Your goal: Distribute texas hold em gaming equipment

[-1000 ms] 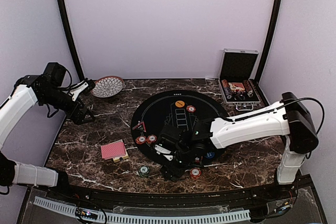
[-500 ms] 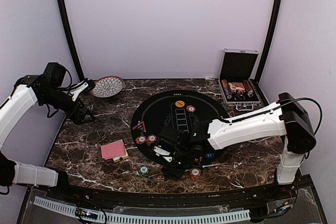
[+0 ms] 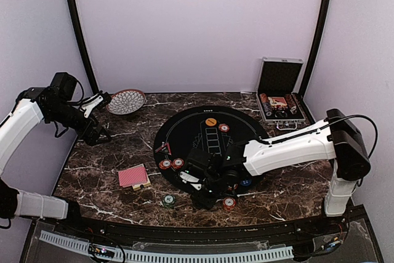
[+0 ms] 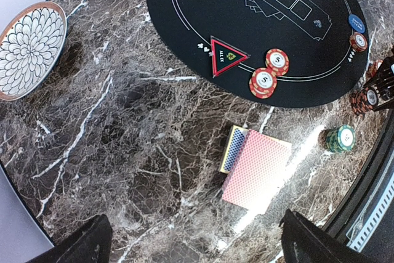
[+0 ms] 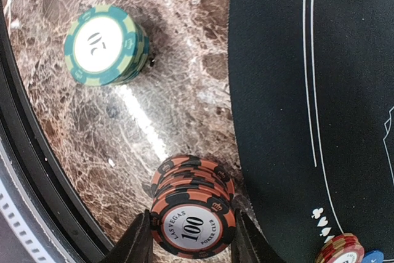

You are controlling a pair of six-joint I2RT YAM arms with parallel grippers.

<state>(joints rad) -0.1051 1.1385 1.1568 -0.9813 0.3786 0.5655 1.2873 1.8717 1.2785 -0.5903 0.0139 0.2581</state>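
**A:** What does the right wrist camera show that the overhead one doesn't?

**B:** The grip. The right gripper [image 5: 192, 221] has its fingers pressed against both sides of the orange stack [image 5: 186, 177], whose top chip is marked 100. The stack stands on the counter [image 5: 178, 103] by the near edge, just off the black mat [image 5: 277, 121].

**A:** And only the overhead camera?

**B:** The silver case [image 3: 280, 77], open at the far right corner. Neither wrist view shows it.

**A:** Counts?

**B:** The left wrist view shows one pile of red-backed cards [image 4: 257, 169] toward the near left corner. There is one green stack [image 4: 340, 138] by the near edge. Two red stacks [image 4: 263, 82] sit side by side on the mat, beside one triangular marker [image 4: 225, 56]. One bowl [image 4: 31, 50] is at the far left corner.

**A:** How does the green stack lie relative to the right gripper?

**B:** Near it but apart, toward the near left corner.

**A:** And the left gripper [image 4: 196, 238]?

**B:** Its fingers are wide apart with nothing between them, above the counter's left edge.
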